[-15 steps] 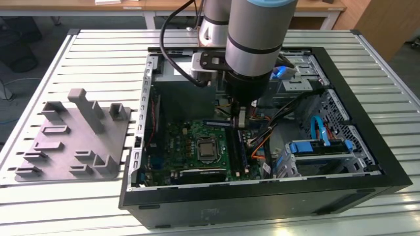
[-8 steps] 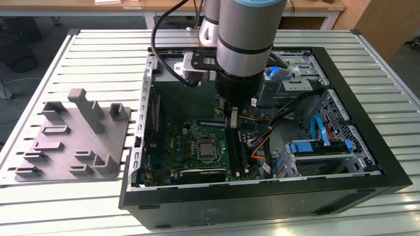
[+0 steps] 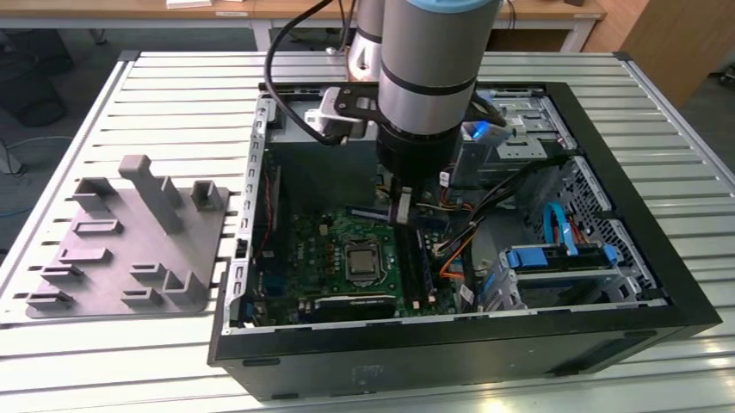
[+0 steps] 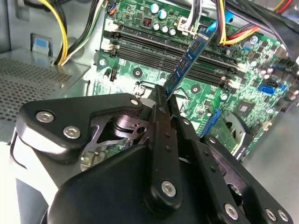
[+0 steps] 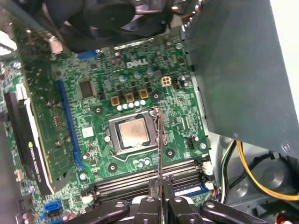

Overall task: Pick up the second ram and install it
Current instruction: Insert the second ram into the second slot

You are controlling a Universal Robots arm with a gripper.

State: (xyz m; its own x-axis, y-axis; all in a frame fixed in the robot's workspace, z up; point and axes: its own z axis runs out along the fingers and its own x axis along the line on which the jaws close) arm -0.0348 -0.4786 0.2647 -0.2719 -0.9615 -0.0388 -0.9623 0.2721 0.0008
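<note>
My gripper [image 4: 166, 103] is shut on the second ram [image 4: 189, 58], a thin blue stick that juts out from between the fingers. Its far end reaches across the black memory slots [image 4: 159, 46] of the green motherboard [image 4: 205, 88]; I cannot tell whether it touches them. In the first wrist view the ram [image 5: 159, 149] shows edge-on as a thin line, running from the gripper [image 5: 160, 199] over the slots [image 5: 135, 181] toward the processor [image 5: 132, 132]. In the exterior view the gripper [image 3: 402, 213] hangs inside the open computer case [image 3: 643, 284], above the motherboard [image 3: 316, 249].
A grey plastic tray [image 3: 126, 241] with upright posts lies on the slatted table at the exterior view's left. Inside the case, bundled cables [image 3: 460, 237], a blue-fronted drive cage [image 3: 563, 258] and yellow wires [image 4: 58, 32] crowd around the board. A graphics card [image 5: 28, 140] stands along one side.
</note>
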